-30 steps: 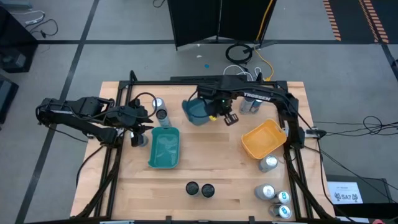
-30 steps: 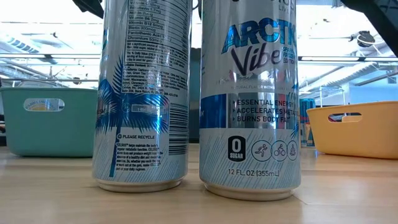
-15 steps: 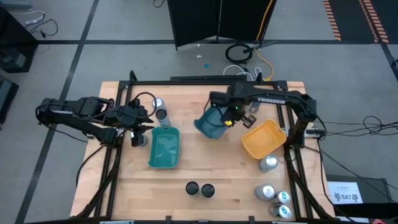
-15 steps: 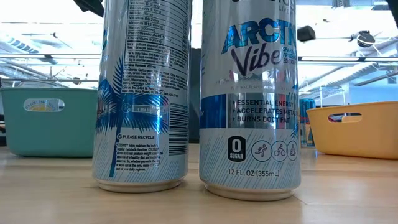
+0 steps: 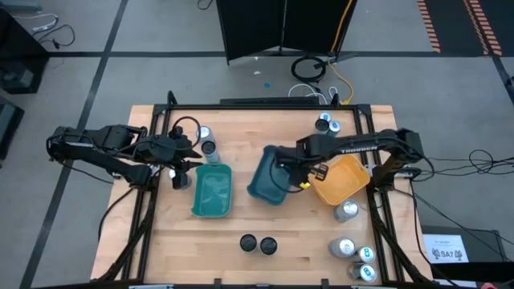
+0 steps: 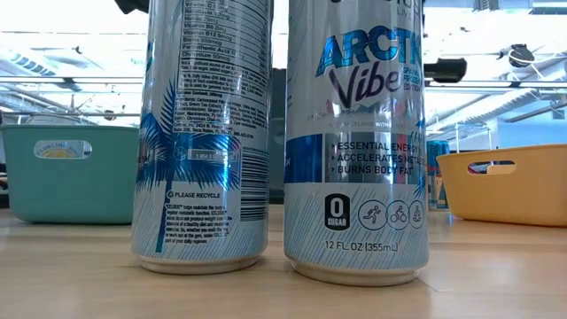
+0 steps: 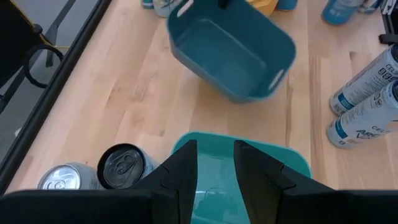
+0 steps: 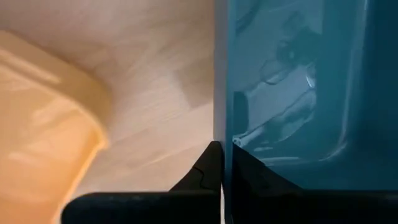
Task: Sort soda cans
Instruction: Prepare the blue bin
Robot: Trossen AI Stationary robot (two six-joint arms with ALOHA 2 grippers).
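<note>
Sorting: barely begun; cans [image 5: 355, 253] loose, none visibly binned.
Right gripper [image 8: 222, 163]: pinching blue bin [image 5: 267, 177] rim.
Left gripper [image 7: 215, 167]: narrowly parted, idle above teal tray [image 5: 213, 191].

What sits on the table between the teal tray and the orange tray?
In the high view, the dark blue bin lies between the teal tray and the orange tray, its wall clamped in the right gripper.
</note>
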